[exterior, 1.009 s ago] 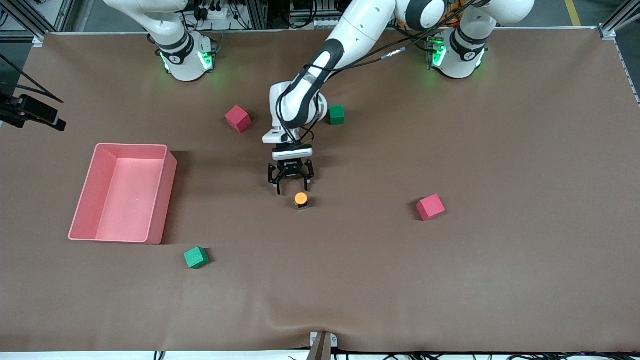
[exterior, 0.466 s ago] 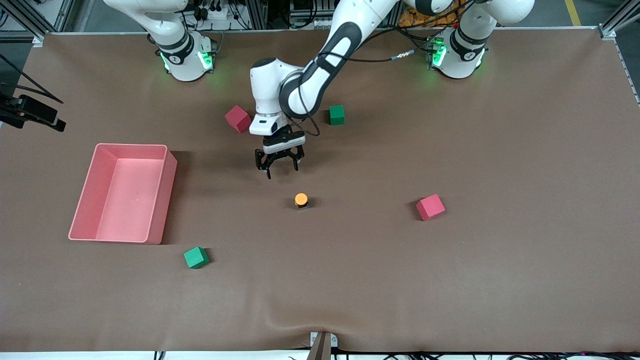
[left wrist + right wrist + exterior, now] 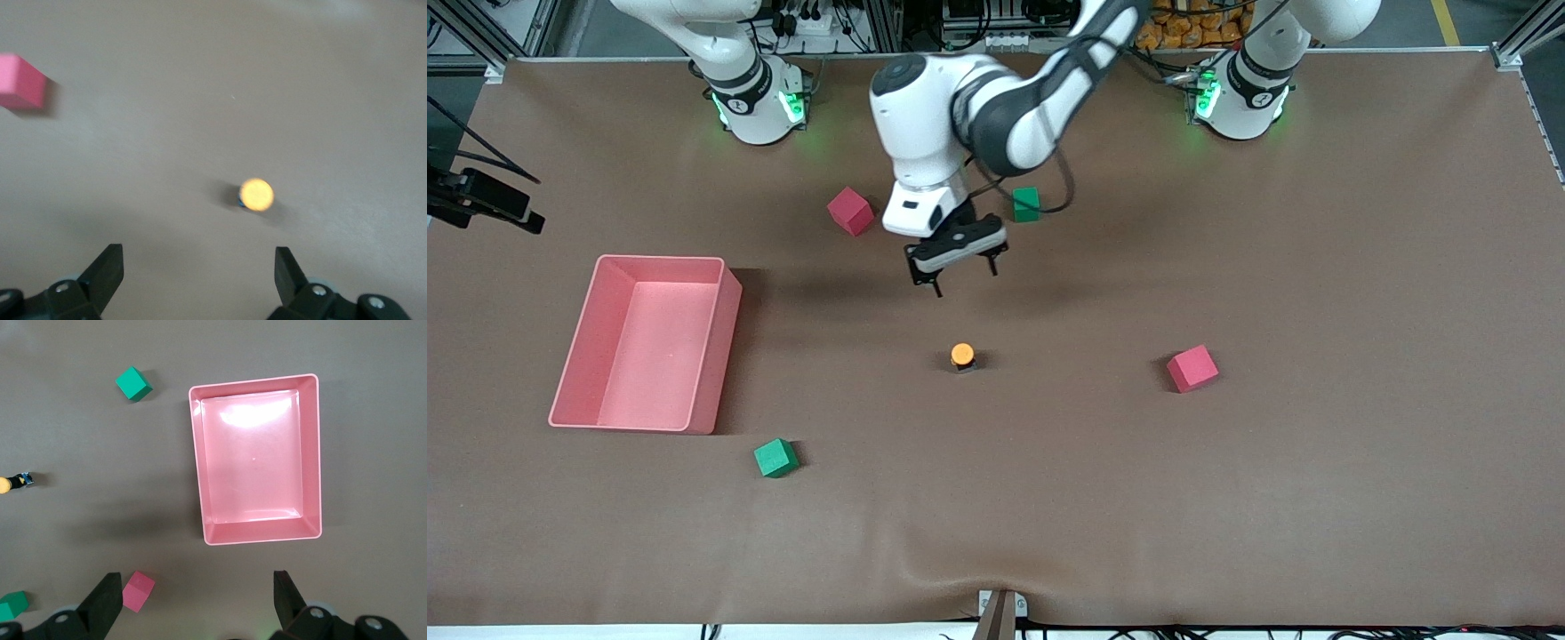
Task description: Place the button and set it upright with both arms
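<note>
1. The button (image 3: 961,356) sits upright on the brown table (image 3: 1316,489), orange cap up, pretty much mid-table. Nothing is touching it.
2. The left gripper (image 3: 958,269) hangs in the air over bare table, between the button and the green cube (image 3: 1026,204) near the arm bases. Its fingers are spread wide with nothing between them, so it's released. In the left wrist view both fingertips (image 3: 107,267) frame open tabletop, with the button (image 3: 256,195) well clear of them.
3. The right gripper (image 3: 193,587) is partly visible at the left edge of the front view. Its own wrist view shows the fingers apart and empty, up high over the pink bin (image 3: 257,457). That arm is just waiting.
4. The pink bin (image 3: 720,356) sits empty toward the right arm's end of the table.
5. Cubes scattered around: a red cube (image 3: 850,211) near the arm bases beside the left arm's wrist, another red cube (image 3: 1192,368) toward the left arm's end, about level with the button, and a second green cube (image 3: 775,458) nearer the front camera, close to the bin's corner.
6. The left wrist view also catches a pink-red cube (image 3: 20,82) at the frame edge, well apart from the button.
</note>
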Available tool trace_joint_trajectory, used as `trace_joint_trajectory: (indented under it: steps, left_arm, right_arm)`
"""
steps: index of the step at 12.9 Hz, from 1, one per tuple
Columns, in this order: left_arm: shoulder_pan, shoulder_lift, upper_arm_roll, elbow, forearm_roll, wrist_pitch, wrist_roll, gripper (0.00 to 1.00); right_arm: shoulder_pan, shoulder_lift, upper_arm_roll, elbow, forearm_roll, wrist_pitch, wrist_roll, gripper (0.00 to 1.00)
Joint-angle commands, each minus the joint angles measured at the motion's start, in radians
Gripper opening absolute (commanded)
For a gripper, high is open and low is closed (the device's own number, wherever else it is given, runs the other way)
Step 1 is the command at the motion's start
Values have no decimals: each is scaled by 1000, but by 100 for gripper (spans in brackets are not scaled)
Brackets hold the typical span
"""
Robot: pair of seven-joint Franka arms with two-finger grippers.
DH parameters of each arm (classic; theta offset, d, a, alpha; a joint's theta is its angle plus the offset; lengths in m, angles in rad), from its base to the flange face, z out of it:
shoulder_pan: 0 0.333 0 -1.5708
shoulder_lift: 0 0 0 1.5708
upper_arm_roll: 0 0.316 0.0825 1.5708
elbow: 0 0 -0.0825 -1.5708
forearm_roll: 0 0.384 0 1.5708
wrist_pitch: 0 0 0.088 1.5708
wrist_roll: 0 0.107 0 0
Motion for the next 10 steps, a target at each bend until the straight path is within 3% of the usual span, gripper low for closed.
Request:
trace_joint_trajectory:
  steps: [1,7,10]
  left_arm:
    - [96,-152,-16,-42,-70,-128,201,100]
    - [321,-383,-16,-42,-121,-375,657,100]
    - [424,-443,-14,-40,-118,-413,731,100]
  right_arm:
    - [8,-25,4,-23,-53,-6,-3,100]
    - [11,-34,0,-20,-77,-69,-5,100]
    - [21,-34,4,-15,-77,-47,-5,100]
